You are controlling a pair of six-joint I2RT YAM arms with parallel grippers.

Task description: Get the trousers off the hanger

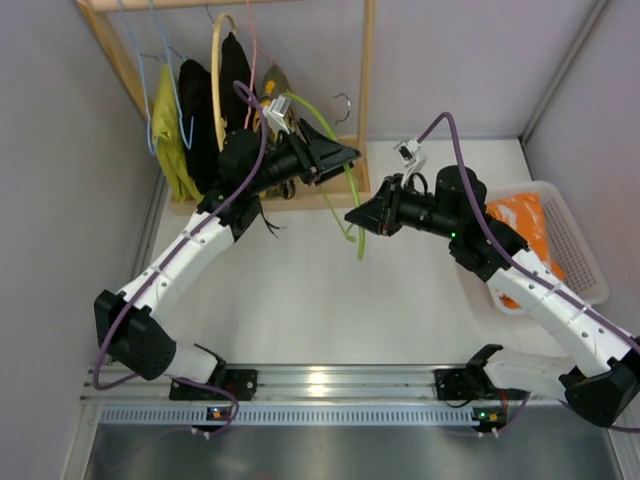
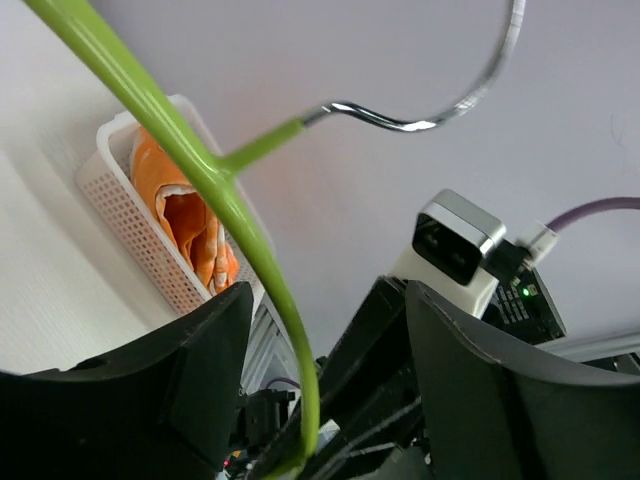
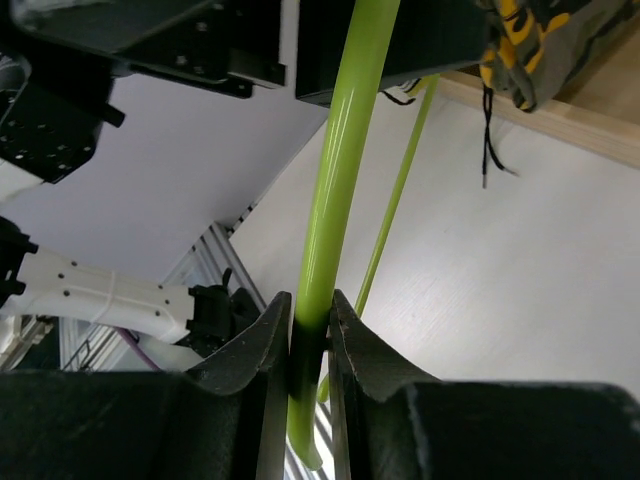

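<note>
Over the table's far middle | hanger (image 1: 352,190) bare; long axis runs claw to claw | right gripper (image 3: 310,320) pinching its arm; left gripper (image 2: 328,300) spread around it | trousers (image 1: 528,225) in basket (image 1: 590,270) at right edge (right arm nearer; it partly hides them)

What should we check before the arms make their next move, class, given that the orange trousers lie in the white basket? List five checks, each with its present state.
1. Trousers off the hanger: ok; they lie in the basket, and the hanger is bare.
2. Right gripper grip: ok; shut on the hanger.
3. Left gripper open: ok; jaws apart, with the hanger passing between them.
4. Hook free: ok; it catches nothing in the left wrist view.
5. Trousers wholly inside the basket: cannot tell; the right arm covers part.
</note>
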